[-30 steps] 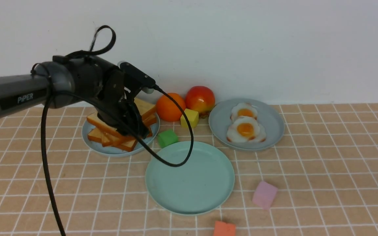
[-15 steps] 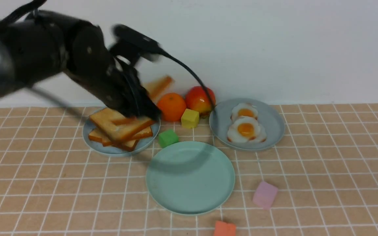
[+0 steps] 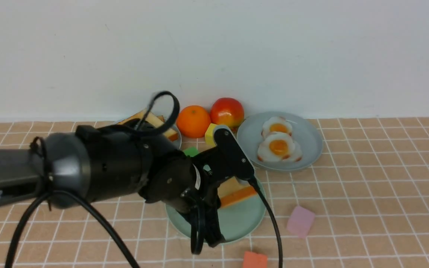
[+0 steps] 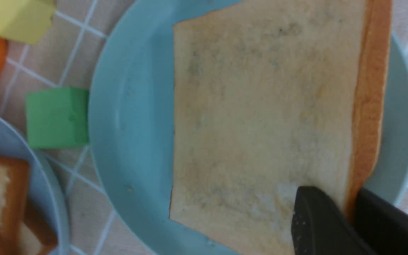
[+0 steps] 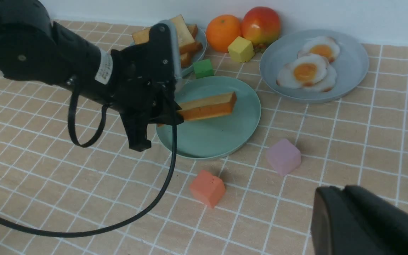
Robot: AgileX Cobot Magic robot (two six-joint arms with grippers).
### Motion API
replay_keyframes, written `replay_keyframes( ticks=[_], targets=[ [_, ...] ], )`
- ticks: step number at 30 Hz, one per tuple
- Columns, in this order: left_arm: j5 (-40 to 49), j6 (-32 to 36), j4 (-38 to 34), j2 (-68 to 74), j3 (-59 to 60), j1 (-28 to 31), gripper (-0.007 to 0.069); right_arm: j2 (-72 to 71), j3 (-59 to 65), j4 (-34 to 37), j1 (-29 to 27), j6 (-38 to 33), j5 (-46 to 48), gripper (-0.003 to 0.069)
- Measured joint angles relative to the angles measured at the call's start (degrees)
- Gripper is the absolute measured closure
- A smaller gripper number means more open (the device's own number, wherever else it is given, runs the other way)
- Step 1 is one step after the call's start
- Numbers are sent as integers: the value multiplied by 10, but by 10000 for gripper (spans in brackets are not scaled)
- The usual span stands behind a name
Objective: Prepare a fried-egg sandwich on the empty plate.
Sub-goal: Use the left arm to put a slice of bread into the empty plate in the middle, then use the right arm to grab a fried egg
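Left end effector holds toast slice level, jutting rightward over plate.

Round mint-green plate, thick golden toast slice just over it

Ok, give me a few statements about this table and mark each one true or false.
1. The left gripper holds a toast slice over the green plate. True.
2. An egg already lies on the green plate. False: both eggs lie on the grey plate.
3. The pink cube sits on the green plate. False: it sits on the cloth beside that plate.
4. The orange and the apple stand side by side by the wall. True.
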Motion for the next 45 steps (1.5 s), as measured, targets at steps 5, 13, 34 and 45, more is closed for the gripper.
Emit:
replay_keyframes(
  ticks=[5, 13, 34, 45],
  targets=[
    [1, 0, 13, 4, 0, 0, 547, 0, 0, -10, 0, 8, 2, 571],
    [5, -3, 15, 4, 0, 0, 334, 21, 0, -56, 0, 80, 16, 350],
    [73, -290, -11, -341, 62, -1, 638, 491, -121, 27, 0, -53, -112, 417],
    [-79, -294, -105, -617, 291, -2, 638, 765, -286, 84, 0, -74, -133, 381]
  ],
)
